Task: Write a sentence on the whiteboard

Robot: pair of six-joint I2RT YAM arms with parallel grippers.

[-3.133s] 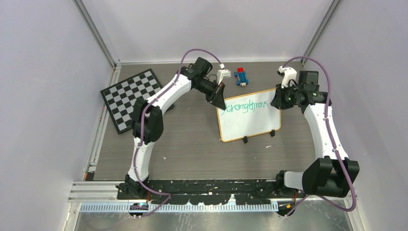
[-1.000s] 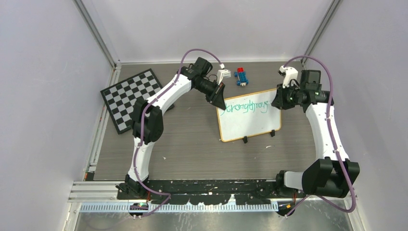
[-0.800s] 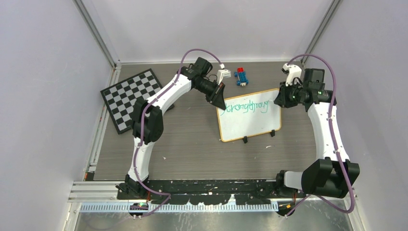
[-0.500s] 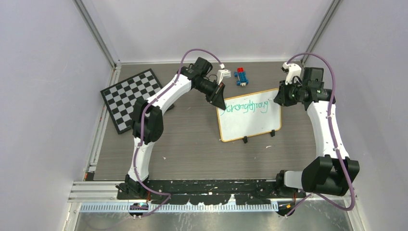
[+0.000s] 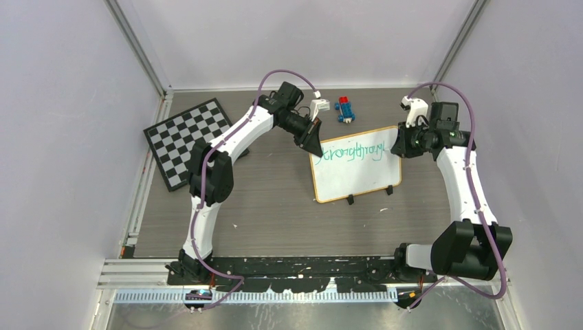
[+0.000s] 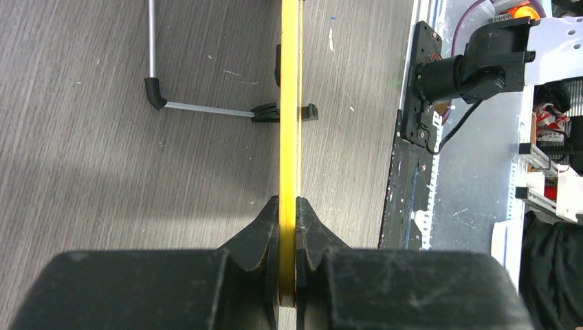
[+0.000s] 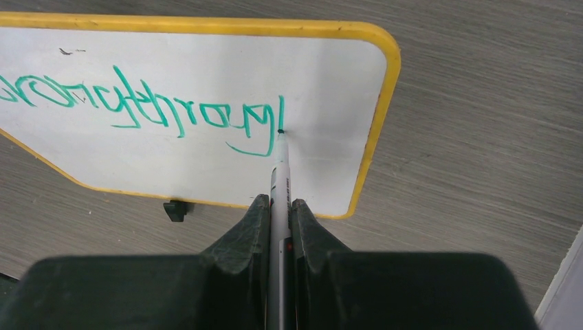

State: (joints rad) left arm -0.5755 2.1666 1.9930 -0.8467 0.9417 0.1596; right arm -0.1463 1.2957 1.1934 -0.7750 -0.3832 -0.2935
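Green writing has grown along the top line of the whiteboard (image 7: 330,82). Three seconds back it stopped partway through the second word; now a "u", a looped "g" and one fresh upright stroke follow it. The right claw (image 7: 278,203) has swung out towards the board's far-right corner and come back in over the last second. It is closed tight on a marker (image 7: 280,172), whose tip touches the white surface at the foot of that new stroke.

The left claw (image 6: 289,206) has not shifted at all. It is pinched narrow on the board's yellowish frame at the upper-left corner. The board itself stands propped at a tilt on the desk (image 5: 275,206), resting on its two black clips, in the same place as before. The checkerboard (image 5: 185,141) and the toy blocks (image 5: 345,110) lie well apart from it, untouched.

I judge the sentence (image 7: 158,110) to be in mid-word: the upright stroke looks like the start of an "h". Only a narrow strip of white separates the tip from the right-hand frame, so this line is close to full. Any further words will probably need the bare area below. The lower half of the board is unmarked, so by my reckoning the task is less than half done.
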